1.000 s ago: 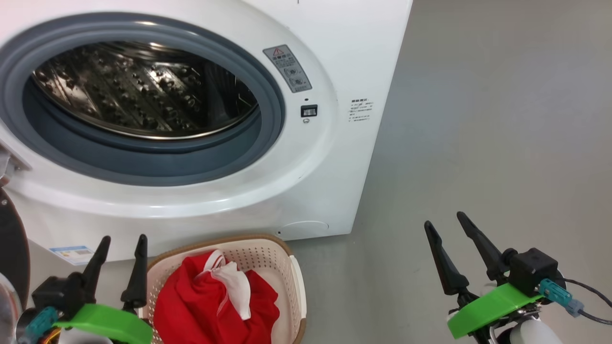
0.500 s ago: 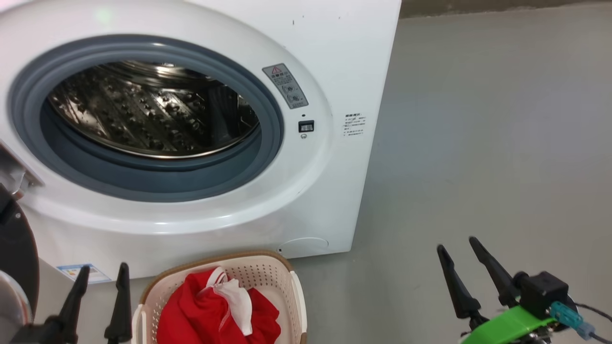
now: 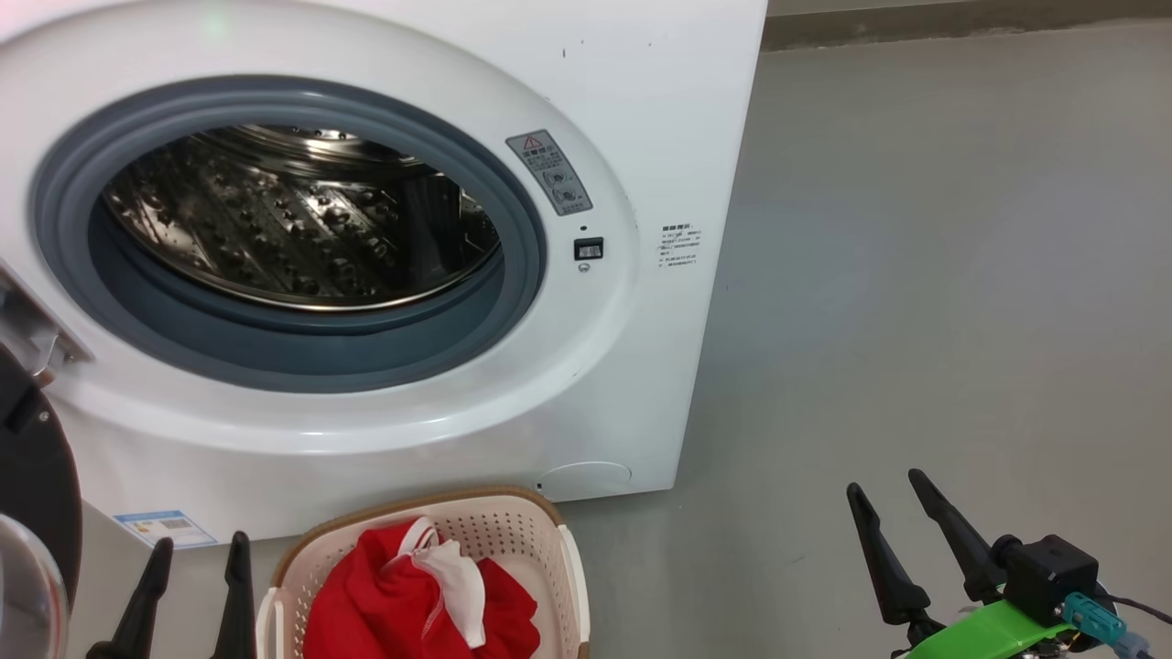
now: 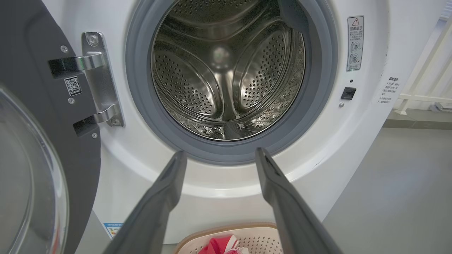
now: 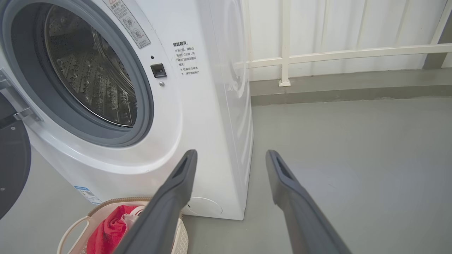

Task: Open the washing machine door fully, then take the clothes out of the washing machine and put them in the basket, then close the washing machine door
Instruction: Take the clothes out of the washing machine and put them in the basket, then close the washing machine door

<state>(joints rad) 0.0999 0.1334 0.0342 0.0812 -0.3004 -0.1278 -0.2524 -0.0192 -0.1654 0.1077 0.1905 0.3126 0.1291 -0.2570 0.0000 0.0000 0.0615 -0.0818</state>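
Left gripper (image 3: pixel 201 545): fingers spread wide, gripping nothing. Points up at the washing machine (image 3: pixel 641 91), straight ahead of it and apart from the fingertips. Past those fingertips in the left wrist view, a grey gasket (image 4: pixel 139 106) ringing the steel drum (image 4: pixel 219 70). To this gripper's left, swung wide on its metal hinge (image 4: pixel 100 77): the washing machine door (image 3: pixel 37 476), black rim around clear bulging glass (image 3: pixel 23 586). Just ahead of the left fingertip, low on the white front, a small blue label (image 3: pixel 165 528).

Just to this gripper's right, on the floor (image 3: pixel 916 275) and close under the machine's front: the basket (image 3: pixel 513 535), cream with a brown rim. Heaped inside it: the clothes (image 3: pixel 385 604), red with a twist of white trim on top.

Right gripper (image 3: pixel 886 483): likewise wide open and empty, well to the right of the basket, over grey floor. Ahead and to its left, the machine's right front corner. Farther left, a warning sticker (image 3: pixel 549 172) and a small dark latch slot (image 3: pixel 588 248) beside the gasket. In the right wrist view, basket and clothes low beside the finger on that view's left. Beyond the fingertips, a white railing (image 5: pixel 317 55) along the far wall.
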